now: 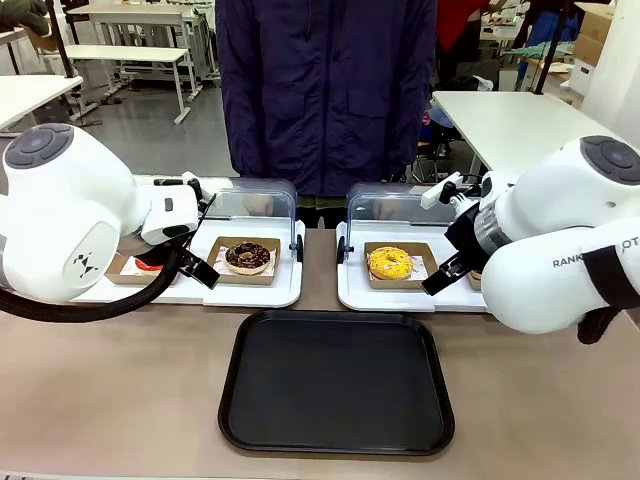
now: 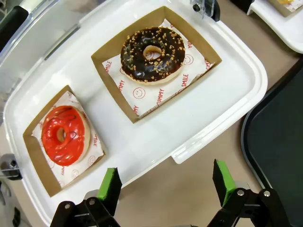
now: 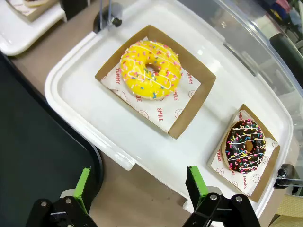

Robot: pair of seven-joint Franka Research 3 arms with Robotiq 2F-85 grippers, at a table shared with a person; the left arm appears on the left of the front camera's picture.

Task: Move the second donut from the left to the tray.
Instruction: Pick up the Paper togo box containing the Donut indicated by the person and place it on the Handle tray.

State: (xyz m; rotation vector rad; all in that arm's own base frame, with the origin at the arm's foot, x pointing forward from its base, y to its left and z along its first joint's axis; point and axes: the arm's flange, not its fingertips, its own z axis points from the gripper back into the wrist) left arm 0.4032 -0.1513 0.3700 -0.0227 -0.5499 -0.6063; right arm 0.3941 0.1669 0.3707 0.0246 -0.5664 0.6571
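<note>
The chocolate donut with tan crumbs (image 1: 249, 257) (image 2: 152, 54) lies in its paper-lined brown cardboard tray on the left white display tray (image 2: 208, 101). The large black tray (image 1: 337, 380) (image 2: 279, 142) sits in front of it at the table's middle. My left gripper (image 2: 165, 187) hangs open above the display tray's front rim, short of the donut, nothing between its green pads. My right gripper (image 3: 139, 189) is open too, over the front edge of the right display tray (image 3: 80, 94), with nothing in it.
A red-glazed donut (image 2: 63, 135) sits left of the chocolate one. The right display tray holds a yellow sprinkled donut (image 1: 390, 263) (image 3: 150, 70) and a dark sprinkled donut (image 3: 245, 145). Clear lids (image 1: 258, 205) stand open behind both trays. A person (image 1: 325, 90) stands at the far side.
</note>
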